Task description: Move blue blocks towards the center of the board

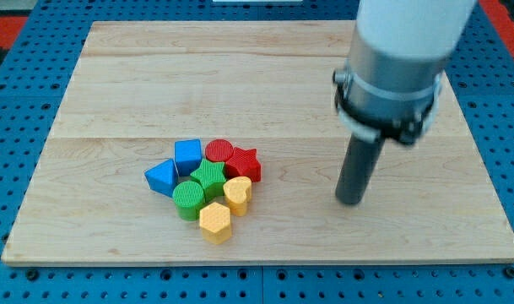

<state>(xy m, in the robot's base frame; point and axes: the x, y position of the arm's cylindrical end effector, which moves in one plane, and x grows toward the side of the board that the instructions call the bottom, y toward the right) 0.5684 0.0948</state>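
Observation:
Two blue blocks lie at the left of a tight cluster on the wooden board: a blue triangular block and a blue cube-like block just up and right of it. Touching them are a red cylinder, a red star, a green star, a green cylinder, a yellow rounded block and a yellow hexagon. My tip rests on the board well to the view's right of the cluster, touching no block.
The arm's grey and white body hangs over the board's upper right. A blue pegboard surface surrounds the board on all sides.

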